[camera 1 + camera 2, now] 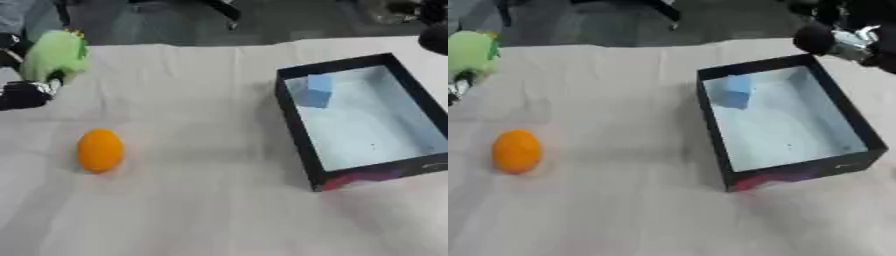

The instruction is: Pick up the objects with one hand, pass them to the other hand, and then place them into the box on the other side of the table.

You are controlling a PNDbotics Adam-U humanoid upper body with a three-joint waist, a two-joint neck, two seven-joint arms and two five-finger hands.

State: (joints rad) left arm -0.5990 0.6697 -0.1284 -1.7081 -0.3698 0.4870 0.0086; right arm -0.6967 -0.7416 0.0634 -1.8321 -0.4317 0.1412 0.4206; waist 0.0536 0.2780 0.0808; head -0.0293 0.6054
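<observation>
Left eye view puts my left hand [26, 94] at the far left edge, raised, fingers curled round a soft green plush toy [54, 54]. My right hand [842, 40] hovers beyond the black-walled, pale-floored box [297, 127]; I cannot tell its fingers' state. A light blue cube [315, 91] sits in the box's far corner, and an orange round ball [100, 150] lies on the white-clothed tabletop [192, 200].

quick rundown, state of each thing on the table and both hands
green plush toy: held off the table by the left hand, at the far left edge
left hand: shut on the toy
orange round fruit: resting on the white cloth, untouched
black box with pale blue inside: open, upright
blue cube: inside the box, far corner
right hand: above the box's far edge, fingers unclear
</observation>
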